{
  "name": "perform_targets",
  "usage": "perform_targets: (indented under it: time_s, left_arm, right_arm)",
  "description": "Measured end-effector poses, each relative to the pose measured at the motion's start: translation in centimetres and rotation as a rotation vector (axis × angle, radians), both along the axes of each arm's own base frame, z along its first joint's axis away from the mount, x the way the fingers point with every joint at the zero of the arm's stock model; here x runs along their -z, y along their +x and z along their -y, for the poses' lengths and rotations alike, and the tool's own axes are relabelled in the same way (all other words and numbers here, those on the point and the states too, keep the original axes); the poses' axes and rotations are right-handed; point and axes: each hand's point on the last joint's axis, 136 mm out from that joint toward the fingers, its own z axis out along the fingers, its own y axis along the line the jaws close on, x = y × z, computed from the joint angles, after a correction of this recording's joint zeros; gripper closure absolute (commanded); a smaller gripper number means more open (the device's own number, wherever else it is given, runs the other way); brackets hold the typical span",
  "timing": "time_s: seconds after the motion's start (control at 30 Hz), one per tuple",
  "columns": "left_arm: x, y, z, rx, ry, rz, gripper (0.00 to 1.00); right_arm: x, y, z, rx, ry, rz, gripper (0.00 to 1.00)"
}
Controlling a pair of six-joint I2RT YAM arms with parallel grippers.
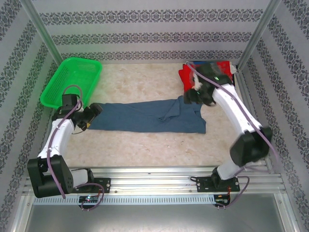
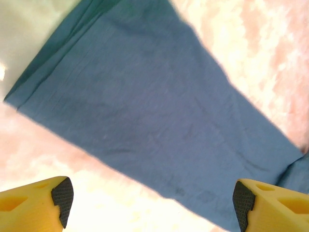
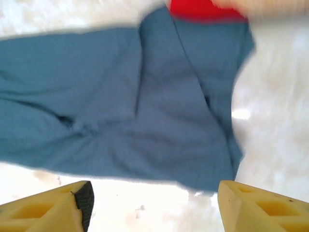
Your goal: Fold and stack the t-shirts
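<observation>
Right now the dusty slate-blue cotton tee (image 1: 145,117) lies folded lengthwise across the pale tabletop (image 1: 145,154). At its ends the left hand (image 2: 152,195) and right hand (image 3: 153,198) are both spread wide, grasping nothing. A pinch catching only the top layer would likely pull the fold apart, or snag the red shirt (image 1: 186,75) near its right end.

The left arm (image 1: 57,137) and right arm (image 1: 235,112) wear white shells between black joint housings, with black bases low in the frame. A purple cable (image 1: 73,86) loops along each. The left tool (image 2: 150,198) and right tool (image 3: 153,200) have yellow fingers (image 2: 26,208) with black pads (image 2: 62,193).
</observation>
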Motion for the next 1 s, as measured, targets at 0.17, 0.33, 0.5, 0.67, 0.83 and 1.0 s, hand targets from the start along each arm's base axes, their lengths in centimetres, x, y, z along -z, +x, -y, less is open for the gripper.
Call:
perform_targets:
  time_s: [0.17,0.33,0.5,0.67,0.83,1.0]
  left_arm:
    - [4.2,-1.8,0.4,0.003,-0.029,-0.131,0.17]
    - [5.9,-1.1,0.0,-0.001,-0.016,-0.155,0.17]
    - [6.3,-0.1,-0.4,-0.009,-0.004,-0.127,0.20]
    - [5.4,0.2,-0.4,-0.009,0.002,-0.092,0.19]
    - [3.1,0.5,-0.4,-0.007,0.015,-0.013,0.17]
    - [0.8,0.3,0.1,0.009,0.030,0.055,0.16]
  right_arm:
    - [7.1,-7.7,3.7,0.246,0.094,-0.241,0.32]
    - [9.4,-7.9,3.4,0.297,0.155,-0.293,0.35]
    - [11.3,-5.5,2.8,0.314,0.198,-0.290,0.39]
    - [9.5,-2.0,-0.3,0.232,0.245,-0.216,0.50]
    - [8.1,1.5,-4.7,0.131,0.293,-0.148,0.51]
    - [10.5,2.7,-6.7,0.112,0.292,-0.193,0.53]
